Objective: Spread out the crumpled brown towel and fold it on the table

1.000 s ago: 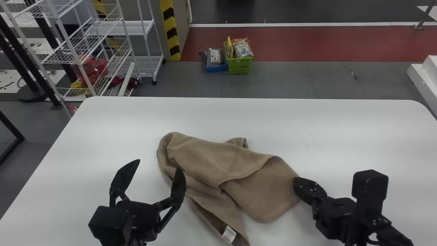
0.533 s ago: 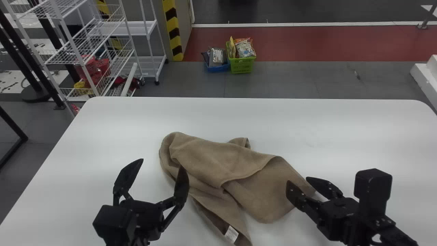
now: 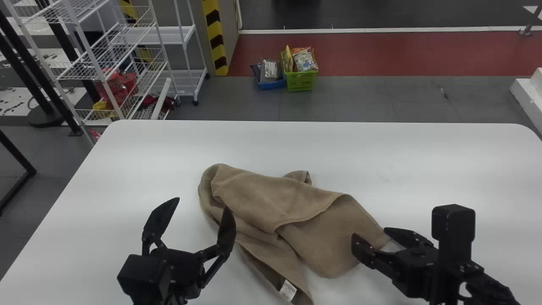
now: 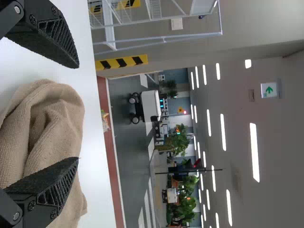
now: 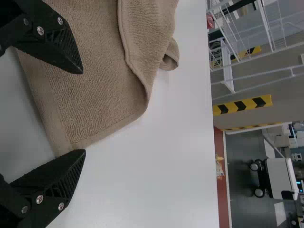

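Observation:
My left gripper (image 3: 200, 204) stands open at the left end of the brown towel (image 3: 271, 199), one finger over the towel's edge. The towel lies crumpled on the white table, a layer folded over its middle and a white label near the front. At its right corner my right gripper (image 3: 369, 233) is open, with that corner between its fingertips. In the left wrist view the towel (image 4: 52, 123) bunches between and under the fingers of the left gripper (image 4: 79, 113). The right wrist view has the towel's corner (image 5: 90, 104) between the spread fingers of the right gripper (image 5: 84, 112).
The white table (image 3: 423, 169) extends beyond the towel on both sides and behind it. On the floor past its far edge sit a green basket (image 3: 300, 80) and a blue one (image 3: 271, 84). A white wire rack (image 3: 97, 72) stands at the far left.
The right gripper has opened from closed fingers at the towel's corner, then shifted slightly toward the table's front. The corner still lies where it was. The left gripper stays open over the towel's left end.

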